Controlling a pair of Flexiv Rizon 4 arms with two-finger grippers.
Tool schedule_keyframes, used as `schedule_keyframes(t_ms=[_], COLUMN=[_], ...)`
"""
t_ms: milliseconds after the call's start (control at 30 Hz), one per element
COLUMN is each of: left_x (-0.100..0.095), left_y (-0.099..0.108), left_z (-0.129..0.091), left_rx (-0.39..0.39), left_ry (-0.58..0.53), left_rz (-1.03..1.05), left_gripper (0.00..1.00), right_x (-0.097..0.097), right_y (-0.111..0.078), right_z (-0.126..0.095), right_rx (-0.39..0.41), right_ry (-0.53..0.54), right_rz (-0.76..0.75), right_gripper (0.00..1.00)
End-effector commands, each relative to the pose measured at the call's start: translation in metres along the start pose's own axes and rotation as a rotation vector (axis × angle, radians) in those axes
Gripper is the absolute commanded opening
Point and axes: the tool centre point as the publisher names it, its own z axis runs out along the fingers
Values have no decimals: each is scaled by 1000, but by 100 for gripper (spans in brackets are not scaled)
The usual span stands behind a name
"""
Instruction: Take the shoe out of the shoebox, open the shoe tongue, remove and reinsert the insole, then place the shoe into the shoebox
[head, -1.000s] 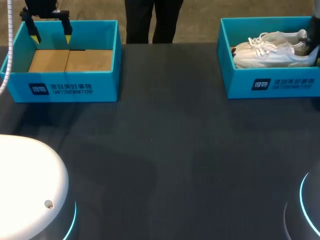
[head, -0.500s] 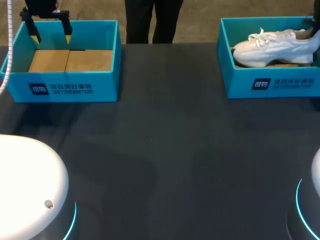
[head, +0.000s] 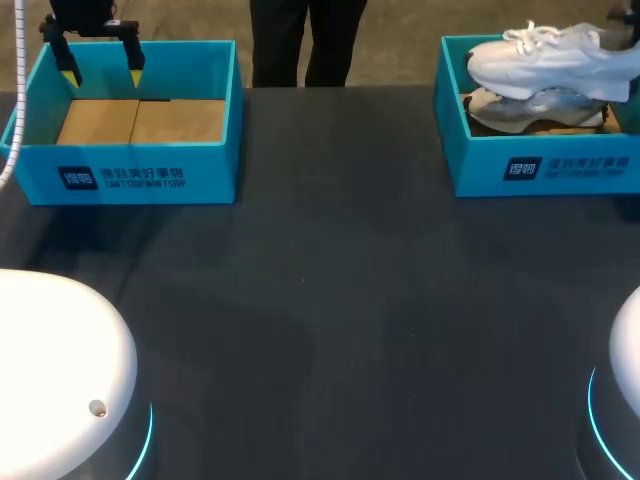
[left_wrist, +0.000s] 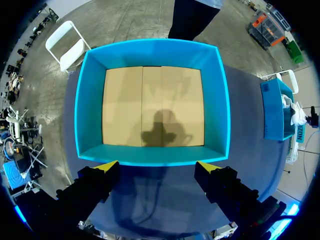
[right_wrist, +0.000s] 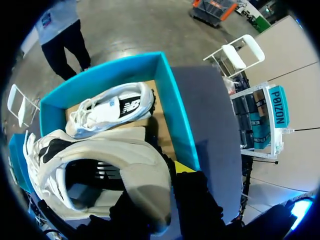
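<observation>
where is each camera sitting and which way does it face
Head view: fixed above and behind the robot, facing down over the table; the left gripper shows above the empty left shoebox.
Left wrist view: on the left arm, looking straight down into it; the left gripper shows, open.
Right wrist view: on the right arm, looking down into the right shoebox; the right gripper shows, holding the lifted shoe by its heel.
Shared: head and right wrist views both show the lifted shoe and a second shoe.

Shoe (head: 550, 58) seemingly above right shoebox (head: 480, 168)
</observation>
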Motion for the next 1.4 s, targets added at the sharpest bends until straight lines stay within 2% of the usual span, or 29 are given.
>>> schedule_keyframes(t_ms=[33, 200, 333, 567, 867, 1400], left_x=[0, 0, 0, 0, 0, 0], left_y=[0, 0, 0, 0, 0, 0], left_z=[0, 0, 0, 0, 0, 0], left_rx=[0, 0, 0, 0, 0, 0], left_ry=[0, 0, 0, 0, 0, 0], left_rz=[0, 0, 0, 0, 0, 0], left_gripper=[100, 100, 100, 100, 100, 100], right_x=[-5, -4, 1, 15, 47, 112], right_y=[-6, -12, -17, -43, -96, -225], right_z=[-24, -41, -47, -63, -79, -103], right_rx=[-8, -13, -11, -5, -8, -7], right_ry=[4, 1, 8, 2, -15, -42], right_rz=[0, -9, -23, -13, -5, -8], right_gripper=[0, 0, 0, 0, 0, 0])
